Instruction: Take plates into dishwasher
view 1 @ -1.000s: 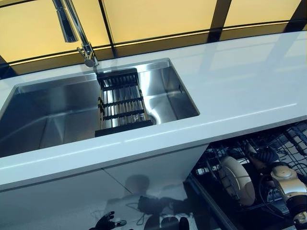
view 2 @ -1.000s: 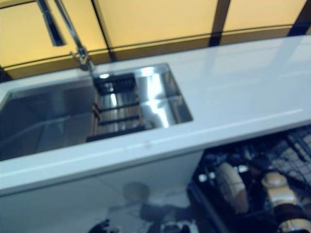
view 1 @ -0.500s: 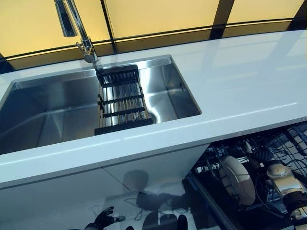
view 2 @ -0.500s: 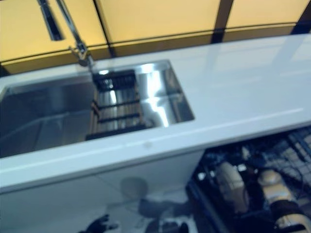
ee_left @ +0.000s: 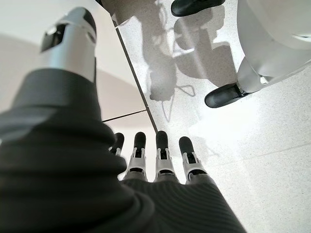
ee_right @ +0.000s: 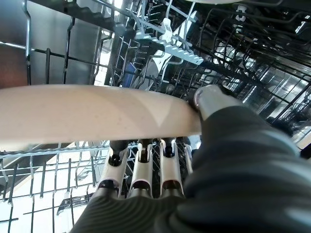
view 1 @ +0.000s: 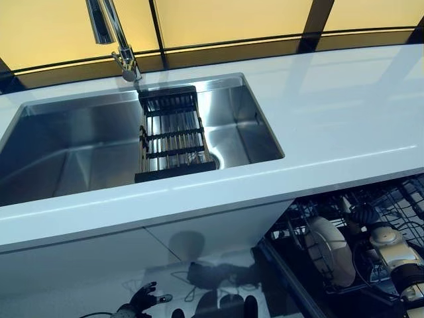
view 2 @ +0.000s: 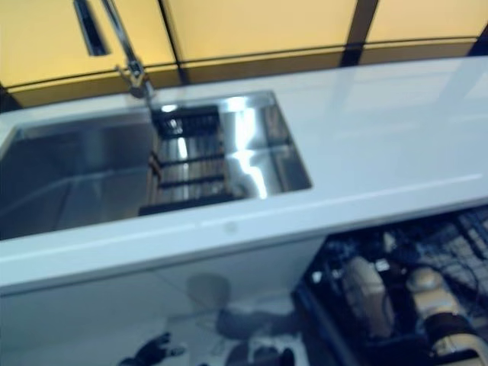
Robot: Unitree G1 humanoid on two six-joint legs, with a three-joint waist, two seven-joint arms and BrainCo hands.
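Observation:
A cream plate (view 1: 328, 250) stands on edge in the lower dishwasher rack (view 1: 397, 192), at the lower right below the counter. My right hand (view 1: 364, 217) is down in the rack at the plate's right side. In the right wrist view the plate's rim (ee_right: 87, 114) lies between my thumb (ee_right: 214, 97) on one face and my fingers (ee_right: 146, 167) on the other, so the hand is shut on it. My left hand (view 1: 142, 299) hangs low near the floor, open and empty; its straight fingers (ee_left: 163, 153) show in the left wrist view.
A white counter (view 1: 344, 112) runs across, above the open dishwasher. A steel sink (view 1: 66, 146) holds a black drying rack (view 1: 172, 136), with a faucet (view 1: 116, 33) behind. White cabinet fronts (view 1: 99, 265) stand under the sink. Rack wires (ee_right: 170, 43) crowd round the plate.
The whole picture has shifted slightly, so the camera moved. My right hand stays on the plate in the rack. My left hand stays low and open.

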